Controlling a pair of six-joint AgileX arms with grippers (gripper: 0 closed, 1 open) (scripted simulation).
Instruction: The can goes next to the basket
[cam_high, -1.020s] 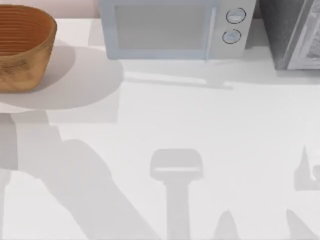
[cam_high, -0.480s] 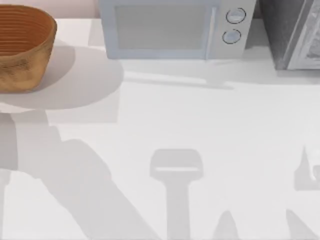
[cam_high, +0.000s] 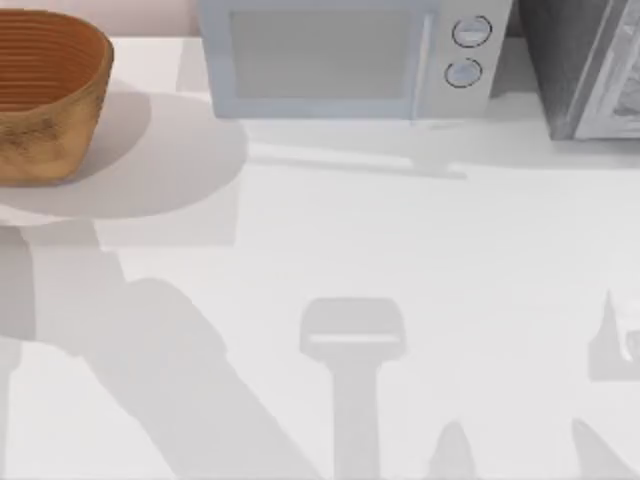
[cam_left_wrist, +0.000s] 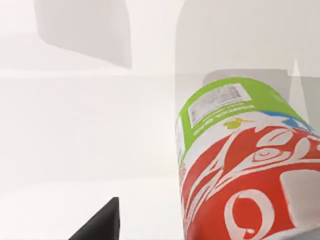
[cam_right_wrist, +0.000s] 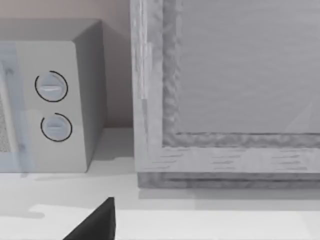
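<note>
The basket (cam_high: 48, 95) sits at the far left corner of the counter (cam_high: 400, 250), with a microwave (cam_high: 345, 58) behind the middle and a grey cabinet-like appliance (cam_high: 585, 65) at the far right. In the left wrist view the can (cam_left_wrist: 245, 165) looms very close to the camera, tilted, green band away from the lens and red band with white lettering nearest. One dark fingertip of the left end effector (cam_left_wrist: 100, 226) pokes in beside the can, apart from it in that picture; whether that end effector is clenched on the can or released cannot be told. The right wrist view looks at the microwave's two dials (cam_right_wrist: 52, 107) and the grey appliance's door (cam_right_wrist: 225, 90), with a dark fingertip of the right end effector (cam_right_wrist: 95, 222) at the edge; its state cannot be told either, and that arm appears idle at the right side. As a judgement, the step in hand is acquiring or carrying the can with the left arm. The next move would call for a secure hold, then travel toward the far left corner, setting the can upright just beside the basket without bumping its flared rim.
</note>
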